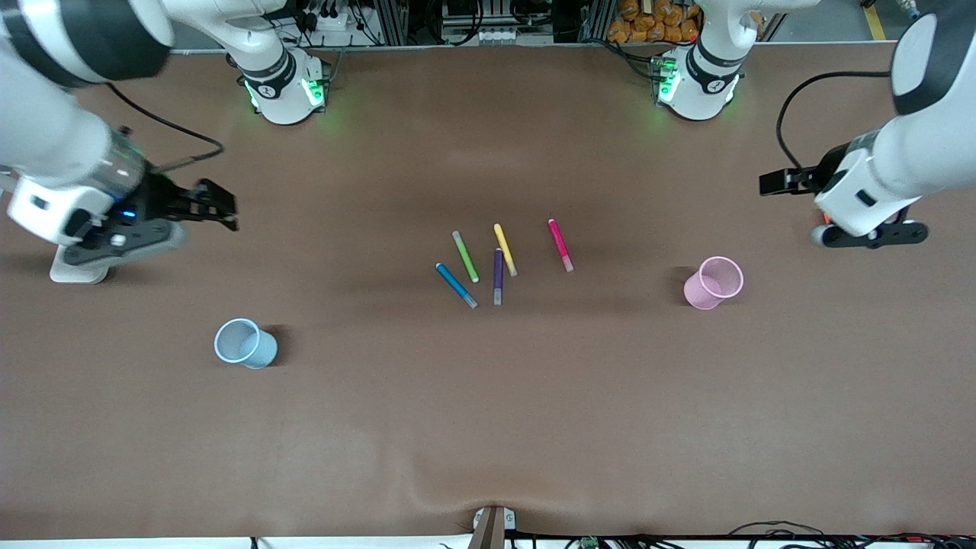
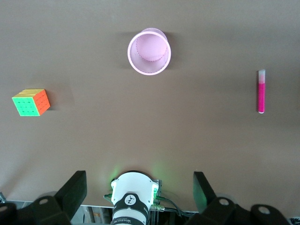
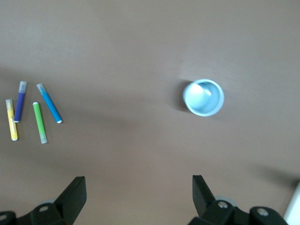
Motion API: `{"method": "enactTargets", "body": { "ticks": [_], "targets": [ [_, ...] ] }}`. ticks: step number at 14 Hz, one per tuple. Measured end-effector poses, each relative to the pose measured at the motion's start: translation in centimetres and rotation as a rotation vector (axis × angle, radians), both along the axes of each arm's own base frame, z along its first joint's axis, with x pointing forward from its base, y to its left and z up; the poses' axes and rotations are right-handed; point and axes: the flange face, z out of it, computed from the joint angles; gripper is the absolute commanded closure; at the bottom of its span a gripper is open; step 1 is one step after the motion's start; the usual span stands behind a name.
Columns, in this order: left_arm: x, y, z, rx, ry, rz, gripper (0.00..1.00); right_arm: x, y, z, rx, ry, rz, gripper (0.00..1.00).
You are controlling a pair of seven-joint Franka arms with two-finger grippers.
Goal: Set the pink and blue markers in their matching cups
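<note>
Front view: pink marker [image 1: 560, 245] well apart from left end effector [image 1: 869, 232].

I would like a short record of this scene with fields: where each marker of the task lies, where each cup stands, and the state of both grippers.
pink marker: flat on the table, apart from the other markers, toward the left arm's end
blue marker: flat, in the middle group, beside the green marker
pink cup: upright, empty, toward the left arm's end
blue cup: upright, empty, toward the right arm's end
left gripper: open, holds nothing, above the table's end
right gripper: open, holds nothing, above the table's other end
</note>
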Motion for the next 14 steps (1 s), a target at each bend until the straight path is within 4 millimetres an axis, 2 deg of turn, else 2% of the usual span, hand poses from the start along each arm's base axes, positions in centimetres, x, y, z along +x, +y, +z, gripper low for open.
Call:
{"method": "enactTargets", "body": {
  "ticks": [3, 7, 10, 14],
  "targets": [
    [0.7, -1.0, -2.4, -0.054, 0.054, 0.046, 0.0, 0.8, 4.9, -3.8, 0.014, 0.013, 0.068, 0.0],
    [1.0, -1.5, -3.6, -0.057, 0.081, 0.123, 0.0, 1.5, 11.2, -10.7, 0.027, 0.042, 0.142, 0.0],
    [1.1, -1.6, -3.8, -0.054, 0.084, 0.129, 0.0, 0.9, 15.6, -15.2, 0.041, 0.025, 0.201, 0.0],
    [0.9, -2.6, -3.8, -0.058, 0.085, 0.113, 0.0, -0.9, 20.0, -19.9, 0.055, 0.007, 0.261, 0.0]
  ]
}}
